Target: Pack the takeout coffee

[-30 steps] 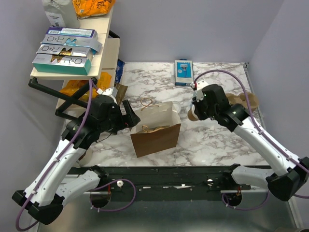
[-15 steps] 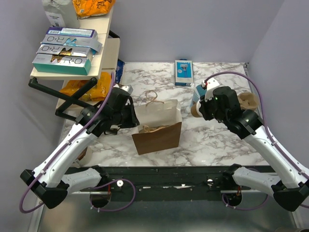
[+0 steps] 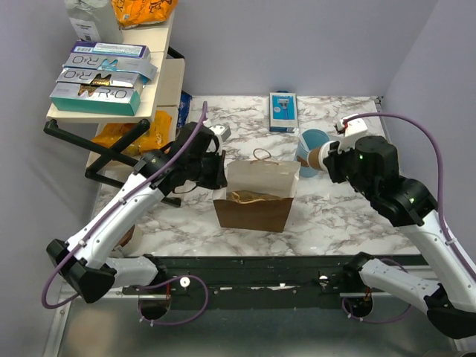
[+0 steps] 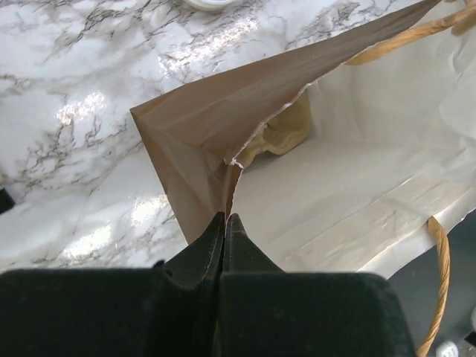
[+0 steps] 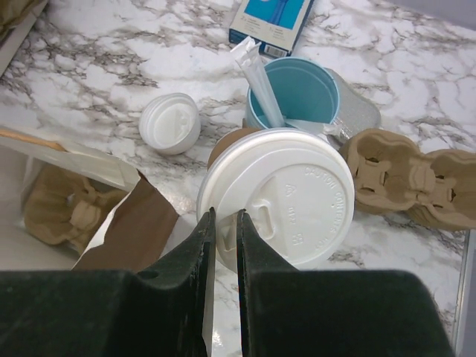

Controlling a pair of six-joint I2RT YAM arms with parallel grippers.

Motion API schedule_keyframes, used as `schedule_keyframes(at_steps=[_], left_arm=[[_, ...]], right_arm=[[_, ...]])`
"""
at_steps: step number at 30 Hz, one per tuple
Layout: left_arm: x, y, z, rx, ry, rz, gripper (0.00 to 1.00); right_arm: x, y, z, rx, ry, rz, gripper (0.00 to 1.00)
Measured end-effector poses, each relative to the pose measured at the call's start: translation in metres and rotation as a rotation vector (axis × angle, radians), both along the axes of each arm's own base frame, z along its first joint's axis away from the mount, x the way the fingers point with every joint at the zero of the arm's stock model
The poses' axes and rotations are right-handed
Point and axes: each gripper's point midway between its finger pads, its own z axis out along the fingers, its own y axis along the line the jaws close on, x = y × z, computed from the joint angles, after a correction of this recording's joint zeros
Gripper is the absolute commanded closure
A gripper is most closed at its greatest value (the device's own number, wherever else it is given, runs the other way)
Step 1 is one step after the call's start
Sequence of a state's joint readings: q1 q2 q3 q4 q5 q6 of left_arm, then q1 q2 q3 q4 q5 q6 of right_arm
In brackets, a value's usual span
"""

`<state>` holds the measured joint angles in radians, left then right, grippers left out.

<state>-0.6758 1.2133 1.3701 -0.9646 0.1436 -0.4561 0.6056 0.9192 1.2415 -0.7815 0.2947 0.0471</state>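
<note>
Bag dragged right, tan cup, white lid

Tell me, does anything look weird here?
The right gripper pinches the takeout coffee only by its lid's rim, which might pop off. A small white tub stands loose on the marble table.

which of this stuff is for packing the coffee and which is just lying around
For the job: coffee cup, paper bag, carrier in the bag.
Lying about: blue mug, spare carrier, blue box, shelf boxes.
</note>
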Motion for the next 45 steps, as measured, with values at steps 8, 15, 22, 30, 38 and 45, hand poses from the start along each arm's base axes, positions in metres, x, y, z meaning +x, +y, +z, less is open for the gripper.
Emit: schedule_keyframes(at_steps=[8,15,22,30,38,45], left_arm=[[0.024,-0.020,-0.005,0.030,-0.017,-0.068,0.57],[0.036,-0.019,0.011,0.028,-0.067,-0.013,0.23],[0.041,-0.015,0.020,0.042,-0.118,-0.016,0.01],[0.040,-0.019,0.084,0.005,-0.452,-0.248,0.01],[0.065,-0.079,0.132,-0.003,-0.654,-0.591,0.01],[0.073,-0.121,0.043,0.119,-0.497,-0.844,0.01]], right_arm=[[-0.004,-0.005,0.029,-0.001,-0.066,0.019,0.99],[-0.019,-0.003,0.079,0.035,-0.209,0.117,0.99],[-0.031,0.016,0.131,0.093,-0.318,0.260,0.99],[-0.024,0.035,0.110,0.077,-0.246,0.328,0.99],[-0.032,0.030,0.107,0.094,-0.228,0.319,0.99],[-0.039,0.025,0.095,0.089,-0.204,0.311,0.99]])
